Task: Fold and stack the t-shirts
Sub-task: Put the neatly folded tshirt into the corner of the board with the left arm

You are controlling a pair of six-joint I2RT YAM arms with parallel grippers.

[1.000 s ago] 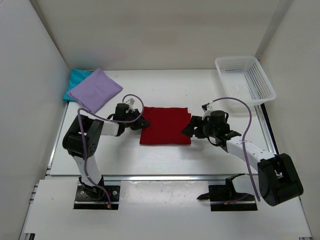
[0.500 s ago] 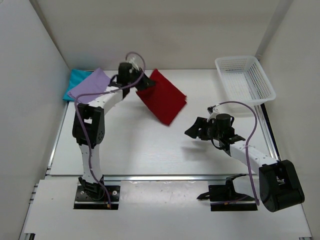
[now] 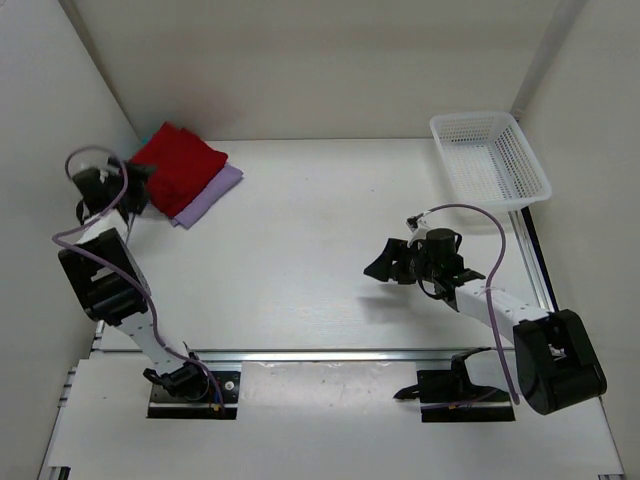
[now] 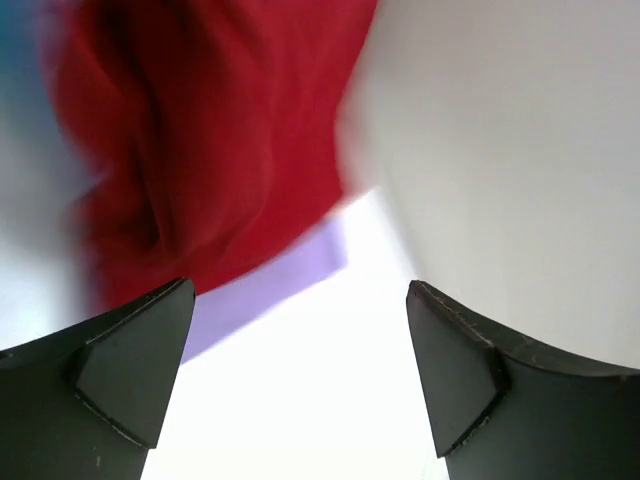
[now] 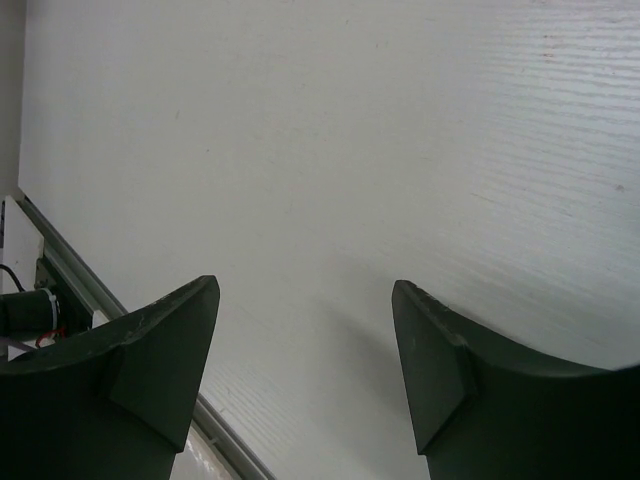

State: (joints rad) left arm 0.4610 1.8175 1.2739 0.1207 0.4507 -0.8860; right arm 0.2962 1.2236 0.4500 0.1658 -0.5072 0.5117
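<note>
Loosely folded, dark red t-shirt point(image 3: 178, 165) tops lavender t-shirt point(image 3: 207, 196); left end effector point(image 4: 300, 292), right end effector point(image 5: 305, 287) gape.

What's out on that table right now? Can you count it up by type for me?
Shirts: 2 clear, red shirt on lavender shirt; a blurred teal edge may be a third
Baskets: 1, white basket
Robot arms: 2, left arm, right arm
Total: 5 sure
</note>
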